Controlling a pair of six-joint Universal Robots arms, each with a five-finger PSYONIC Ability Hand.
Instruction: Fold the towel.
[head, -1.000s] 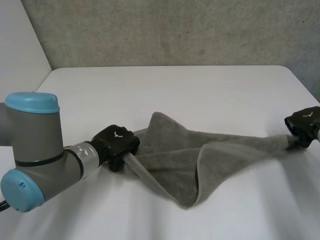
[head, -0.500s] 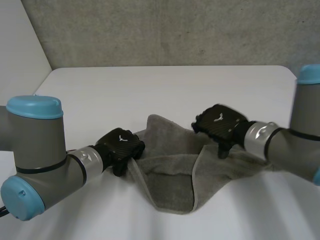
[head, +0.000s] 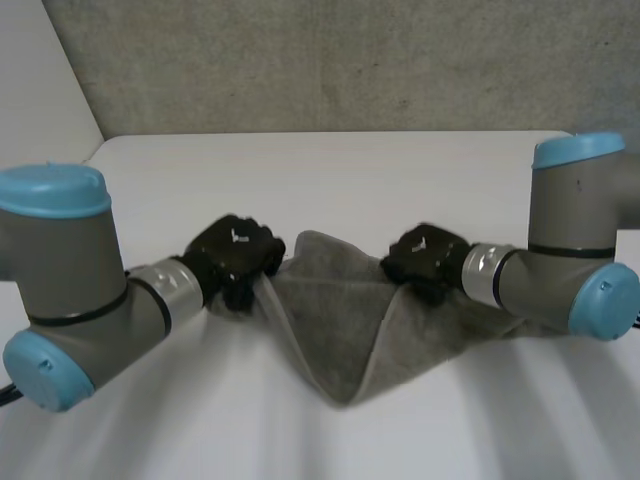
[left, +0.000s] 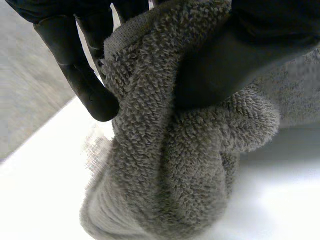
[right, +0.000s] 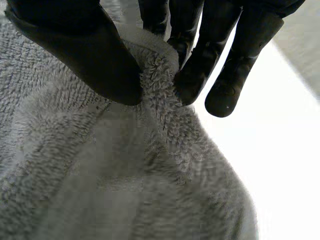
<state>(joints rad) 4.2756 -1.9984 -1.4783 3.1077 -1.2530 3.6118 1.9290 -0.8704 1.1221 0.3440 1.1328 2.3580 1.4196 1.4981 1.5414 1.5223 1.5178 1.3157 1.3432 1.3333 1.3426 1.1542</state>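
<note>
Head view: towel (head: 335, 320) sagging between two pinches

The left robot hand (head: 235, 256) is clenching a bunched towel edge, and the right robot hand (head: 425, 262) is pinching only a thin lip. Between them the cloth is drooping onto the tabletop (head: 330, 170). That thin pinch is probably risking a slip, leaving the fold crooked.

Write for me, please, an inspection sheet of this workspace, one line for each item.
Surface: white table, no stains seen.
Job's things: one grey towel, bunched into a V between the two hands; whether its lower tip rests on the table, I cannot tell.
Clutter: nothing seen.
Hands: left hand pinches the towel's end between thumb and fingers; right hand pinches a towel edge the same way.
Cables: a bit of black cable by each arm, at the left and right edges of the head view.
Surroundings: grey wall behind the table.
</note>
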